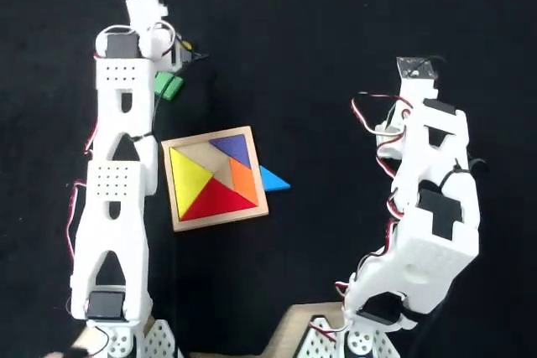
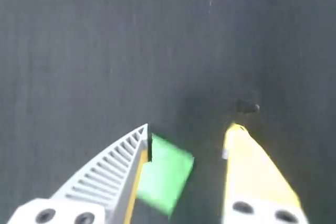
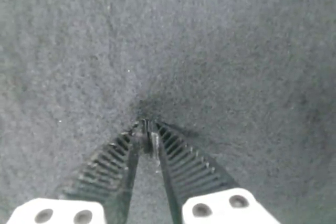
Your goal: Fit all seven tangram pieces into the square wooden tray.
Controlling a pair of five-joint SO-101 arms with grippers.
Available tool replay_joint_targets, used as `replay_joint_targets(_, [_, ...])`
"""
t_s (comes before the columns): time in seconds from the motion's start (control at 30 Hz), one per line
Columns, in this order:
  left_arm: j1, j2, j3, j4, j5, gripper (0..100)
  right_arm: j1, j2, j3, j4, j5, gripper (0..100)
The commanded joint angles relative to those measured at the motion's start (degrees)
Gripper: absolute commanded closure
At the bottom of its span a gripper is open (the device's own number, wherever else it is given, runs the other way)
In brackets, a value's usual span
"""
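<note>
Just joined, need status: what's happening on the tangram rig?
The left arm's hand is open near a green piece on the black mat, away from the wooden tray. The tray holds a yellow piece, a red piece, an orange piece and a purple piece, with some bare wood showing. A light blue triangle lies outside, beside the tray's edge. The right arm's hand is shut, holding nothing, down at the mat.
</note>
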Motion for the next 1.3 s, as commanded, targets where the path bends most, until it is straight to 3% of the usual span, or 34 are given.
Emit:
replay_joint_targets(0.0, [0.2,1.8,4.1,-15.3,-1.3,82,-2.1,-2.7,0.1,-0.9,0.4,98.7])
replay_joint_targets(0.13, [-2.4,2.6,8.9,-16.4,-6.7,84,-2.1,-2.7,0.1,-0.9,0.4,98.7])
replay_joint_targets(0.2, [-3.3,2.1,10.0,-12.9,-8.9,84,-2.1,-2.7,0.1,-0.9,0.4,98.7])
replay_joint_targets(0.57, [-2.9,1.7,-3.5,22.9,-29.4,84,-2.1,-2.7,0.1,-0.9,0.4,98.7])
replay_joint_targets(0.73, [-5.8,-4.3,-3.1,22.9,-26.1,84,-2.1,-2.7,0.1,-0.9,0.4,98.7])
replay_joint_targets(0.9, [-7.3,-14.3,0.0,22.9,-22.1,75,-2.1,-2.7,0.1,-0.9,0.4,98.7])
replay_joint_targets(1.1, [-6.6,-25.5,24.5,22.8,-36.3,75,-2.1,-2.7,0.1,-0.8,0.4,98.7])
replay_joint_targets(1.27, [-5.9,-29.6,37.5,19.4,-39.8,75,-2.1,-2.7,0.1,-0.8,0.4,98.7])
